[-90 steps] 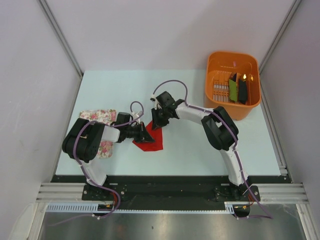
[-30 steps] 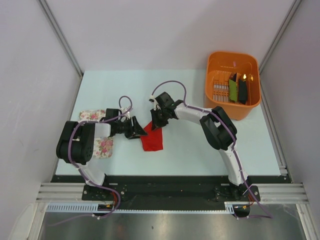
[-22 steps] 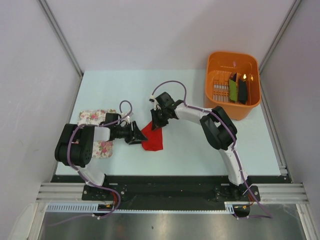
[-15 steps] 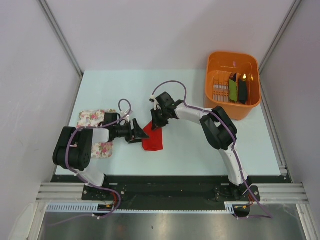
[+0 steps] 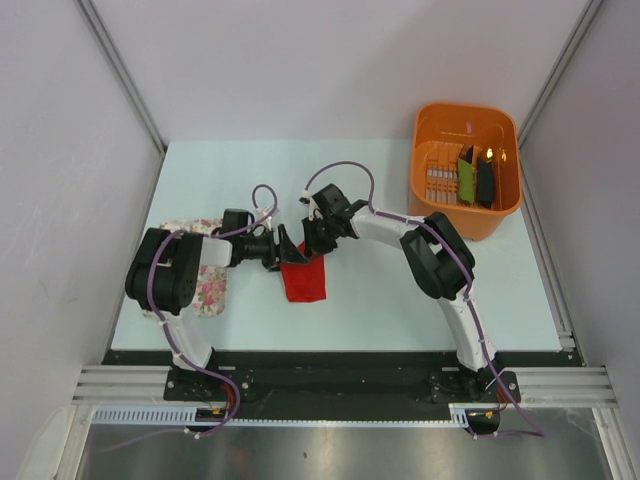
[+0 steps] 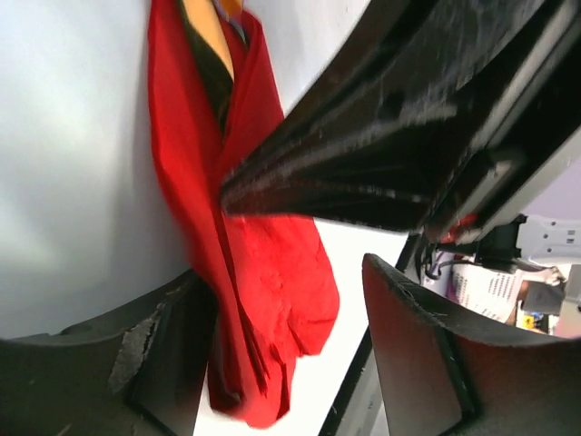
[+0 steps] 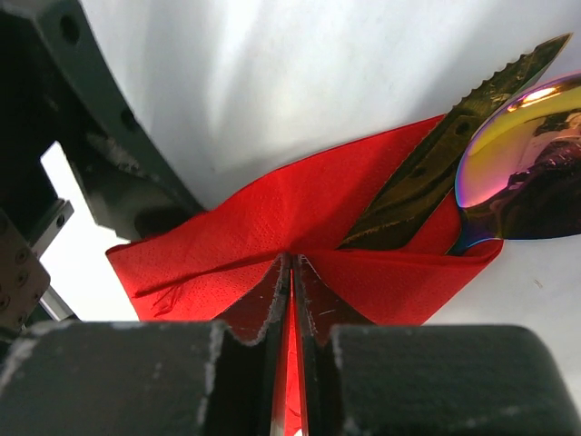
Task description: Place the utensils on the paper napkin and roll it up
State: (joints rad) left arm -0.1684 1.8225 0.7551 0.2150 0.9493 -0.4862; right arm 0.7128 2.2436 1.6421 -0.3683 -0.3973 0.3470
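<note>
The red paper napkin (image 5: pixel 304 280) lies folded over the utensils at mid-table. My right gripper (image 5: pixel 314 244) is at its far edge, shut on a pinched fold of the napkin (image 7: pixel 263 222). In the right wrist view (image 7: pixel 292 259) a serrated knife blade (image 7: pixel 454 154) and a shiny spoon bowl (image 7: pixel 526 168) stick out of the fold. My left gripper (image 5: pixel 285 252) stands open at the napkin's left edge. In the left wrist view (image 6: pixel 283 282) the napkin (image 6: pixel 263 272) hangs between the fingers, close to the left one, and an orange handle (image 6: pixel 209 32) shows inside the fold.
A white floral cloth (image 5: pixel 207 285) lies left of the napkin, under my left arm. An orange basket (image 5: pixel 438 190) with green and black oblong items (image 5: pixel 475 178) stands at the back right. Grey walls close in both sides of the table.
My left gripper let go, drew back left, then moved right again to the napkin's left edge with its jaws wider. The napkin is folded narrower than before. My right gripper stayed put.
</note>
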